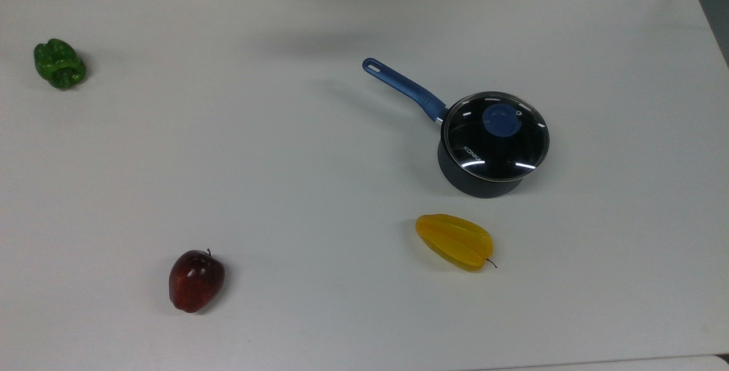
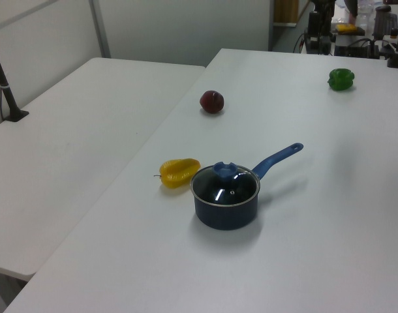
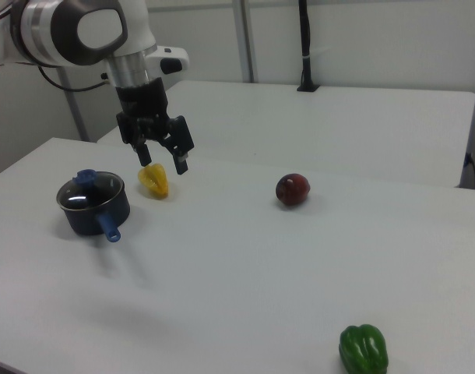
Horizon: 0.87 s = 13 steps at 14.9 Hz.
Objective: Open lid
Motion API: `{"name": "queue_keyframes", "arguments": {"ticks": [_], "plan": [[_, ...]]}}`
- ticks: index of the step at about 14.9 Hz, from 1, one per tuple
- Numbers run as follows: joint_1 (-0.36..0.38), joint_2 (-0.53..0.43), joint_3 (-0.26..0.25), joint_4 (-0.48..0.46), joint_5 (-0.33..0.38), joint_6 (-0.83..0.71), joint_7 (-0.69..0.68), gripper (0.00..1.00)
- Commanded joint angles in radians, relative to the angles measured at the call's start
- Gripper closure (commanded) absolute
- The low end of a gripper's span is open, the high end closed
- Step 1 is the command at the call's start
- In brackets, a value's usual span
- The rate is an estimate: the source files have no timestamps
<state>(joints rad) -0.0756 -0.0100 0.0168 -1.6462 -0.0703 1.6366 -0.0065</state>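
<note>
The lid [image 1: 491,149] is a round glass disc with a metal rim and a blue knob [image 1: 500,119]. It lies flat and closed on a dark saucepan [image 1: 481,186] whose blue handle [image 1: 403,85] points to the top view's upper left. Both also show in the left view, lid [image 2: 226,188] on saucepan [image 2: 225,215], and in the right view, lid [image 3: 88,192] on saucepan [image 3: 93,217]. My gripper [image 3: 163,160] hangs open and empty in the air, up and to the right view's right of the pot, touching nothing.
On the white table [image 1: 319,177] lie a yellow starfruit [image 1: 454,241] just in front of the pot, a red apple [image 1: 195,280] and a green pepper [image 1: 59,64]. A second table [image 2: 68,143] adjoins on the left view's left. Equipment stands beyond the far edge.
</note>
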Motion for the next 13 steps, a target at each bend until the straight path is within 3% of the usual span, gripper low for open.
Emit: {"name": "queue_keyframes", "arguments": {"ticks": [1, 7, 13], "plan": [[0.010, 0.013, 0.003, 0.008, 0.007, 0.014, -0.020, 0.00], [0.115, 0.071, 0.011, 0.008, 0.014, 0.136, -0.007, 0.00], [0.301, 0.114, 0.011, 0.008, 0.040, 0.291, 0.088, 0.00]]}}
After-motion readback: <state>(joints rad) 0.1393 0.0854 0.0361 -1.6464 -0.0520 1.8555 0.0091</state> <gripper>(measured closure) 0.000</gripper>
